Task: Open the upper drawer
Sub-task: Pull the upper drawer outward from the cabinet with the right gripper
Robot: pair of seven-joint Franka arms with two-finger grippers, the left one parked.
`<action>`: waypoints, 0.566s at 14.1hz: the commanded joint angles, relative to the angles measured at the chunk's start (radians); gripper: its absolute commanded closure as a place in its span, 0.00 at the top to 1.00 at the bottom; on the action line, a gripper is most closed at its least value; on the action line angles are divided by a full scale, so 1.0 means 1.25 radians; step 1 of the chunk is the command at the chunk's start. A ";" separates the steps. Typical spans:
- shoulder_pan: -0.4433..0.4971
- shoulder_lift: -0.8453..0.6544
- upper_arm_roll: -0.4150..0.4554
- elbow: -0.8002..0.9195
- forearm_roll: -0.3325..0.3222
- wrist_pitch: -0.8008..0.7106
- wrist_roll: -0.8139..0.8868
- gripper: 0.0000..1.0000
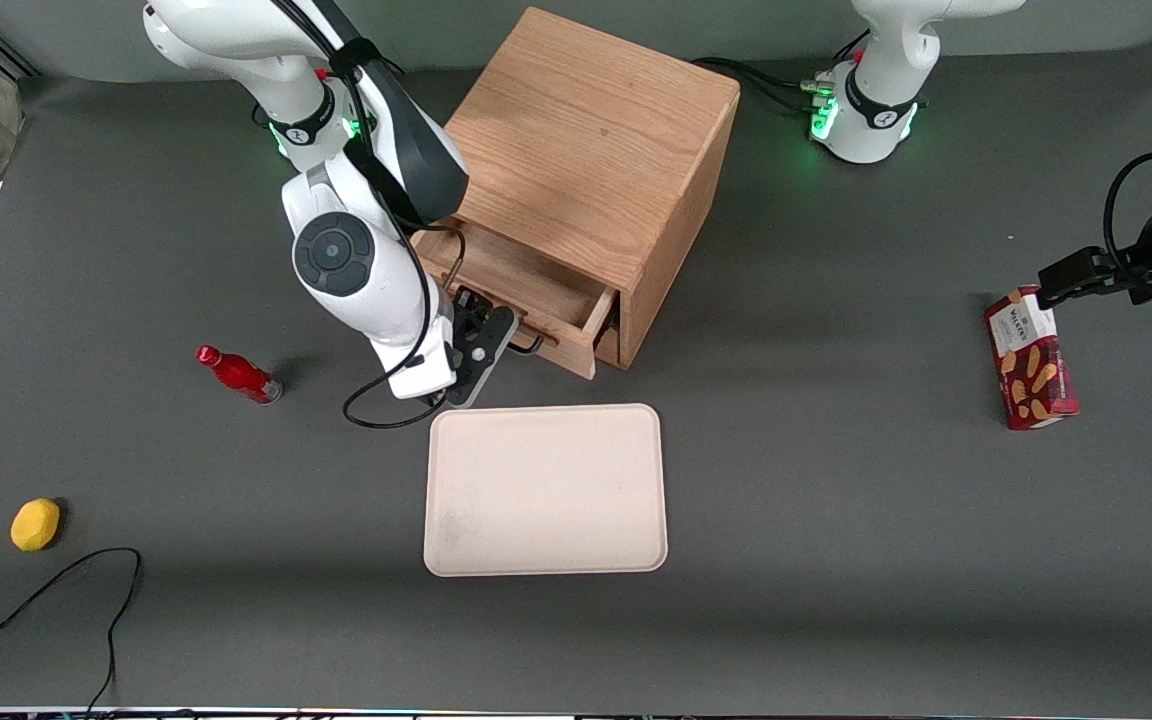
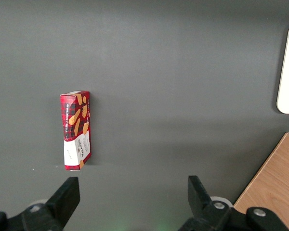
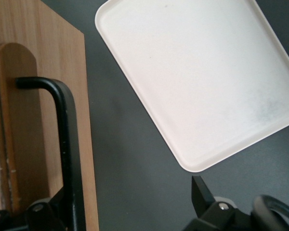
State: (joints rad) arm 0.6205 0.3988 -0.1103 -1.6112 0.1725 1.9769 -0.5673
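Note:
The oak cabinet stands mid-table, and its upper drawer is pulled partway out, so its inside shows. The lower drawer is hidden beneath it. My right gripper hangs just in front of the drawer's front panel, at the black bar handle. The gripper is open, its fingers spread wide. The handle runs along one finger, and the gap between the fingers holds only grey table. The handle barely peeks out past the gripper in the front view.
A cream tray lies flat close in front of the drawer, nearer the front camera. A red bottle and a yellow fruit lie toward the working arm's end. A red biscuit box stands toward the parked arm's end. A black cable loops near the front edge.

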 commanded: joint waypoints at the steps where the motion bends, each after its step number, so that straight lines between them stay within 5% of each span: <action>1: -0.018 0.032 0.001 0.054 -0.019 -0.023 -0.019 1.00; 8: -0.042 0.050 0.001 0.087 -0.021 -0.039 -0.038 1.00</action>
State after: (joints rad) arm 0.5798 0.4352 -0.1103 -1.5562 0.1589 1.9577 -0.5813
